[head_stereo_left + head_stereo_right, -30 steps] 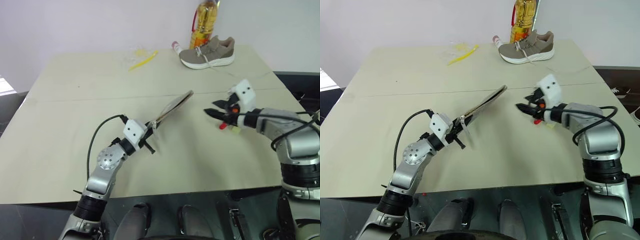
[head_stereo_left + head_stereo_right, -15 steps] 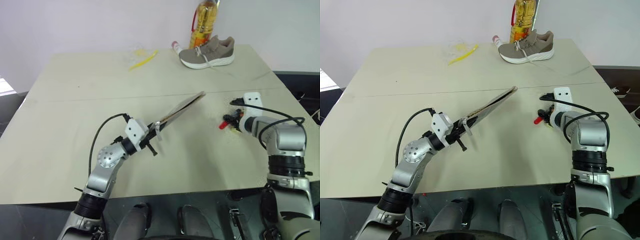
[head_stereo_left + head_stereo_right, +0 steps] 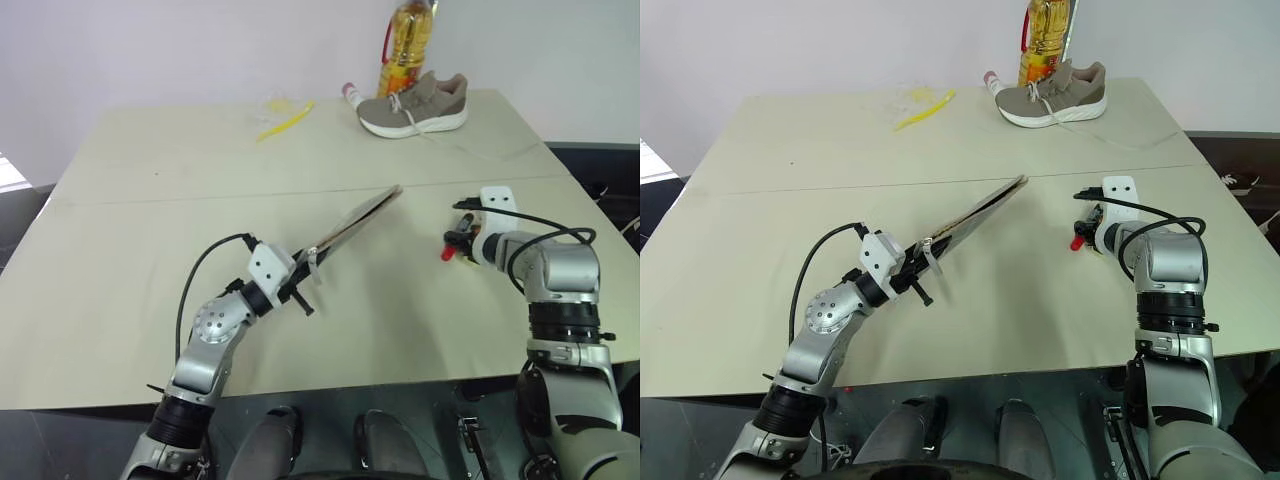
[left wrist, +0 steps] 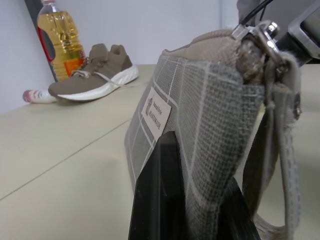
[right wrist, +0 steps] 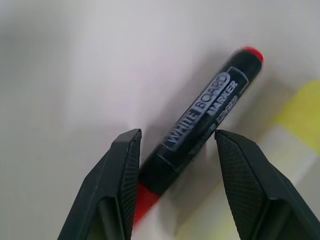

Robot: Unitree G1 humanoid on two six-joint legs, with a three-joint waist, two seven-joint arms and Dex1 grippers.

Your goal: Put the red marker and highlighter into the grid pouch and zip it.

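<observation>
Red and black, the red marker (image 5: 200, 125) lies on the table (image 3: 150, 220) between the spread fingers of the right gripper (image 5: 177, 172), which straddle it without pinching it; the highlighter (image 5: 295, 125) lies just beside the marker, pale yellow at its flank; over on the left, the left gripper (image 3: 912, 278) is clamped tight on the zipper end of the grid pouch (image 3: 355, 222), holding it tilted up off the table, white label (image 4: 156, 114) facing the wrist camera; at the far edge sit a shoe (image 3: 415, 103), an oil bottle (image 3: 408, 45), a red-capped tube (image 3: 351, 93) and a yellow strip (image 3: 285, 121).
</observation>
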